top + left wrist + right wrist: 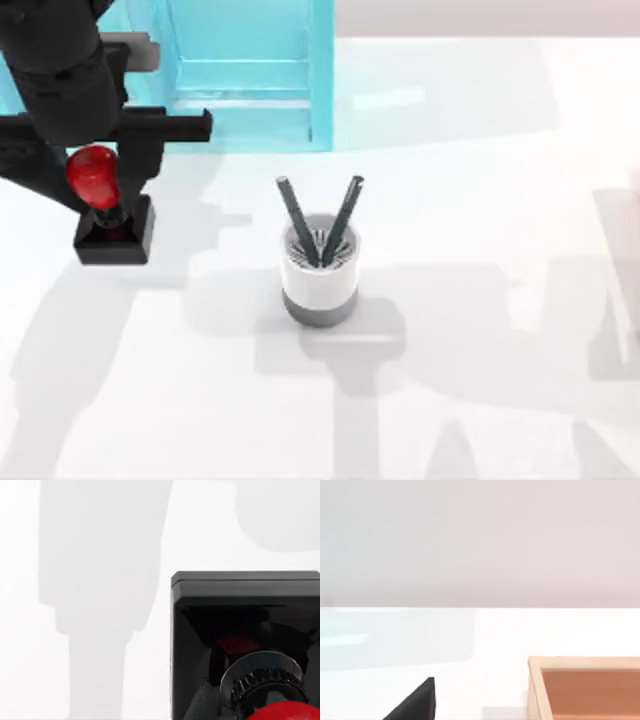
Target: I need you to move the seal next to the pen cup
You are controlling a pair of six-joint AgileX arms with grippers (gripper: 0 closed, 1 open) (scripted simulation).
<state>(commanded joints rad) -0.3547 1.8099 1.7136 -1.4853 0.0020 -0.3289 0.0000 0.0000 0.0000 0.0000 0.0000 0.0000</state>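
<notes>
The seal [92,178] has a glossy red knob on a black square base [115,236] and sits at the table's left side. My left gripper [95,175] reaches down over it from the back left, its dark fingers near the knob, not shut on it. Up close in the left wrist view, the seal base [240,610] and the red knob [285,712] are at the frame's edge. The pen cup [318,275], white with a grey bottom band and two dark pens in a V, stands at the table's middle, well to the right of the seal.
A translucent blue shelf-like box [245,70] stands at the back left behind the seal. My right arm is parked at the right; its wrist view faces a wooden box [585,687] and a dark wedge [415,702]. Bare white table lies between seal and cup.
</notes>
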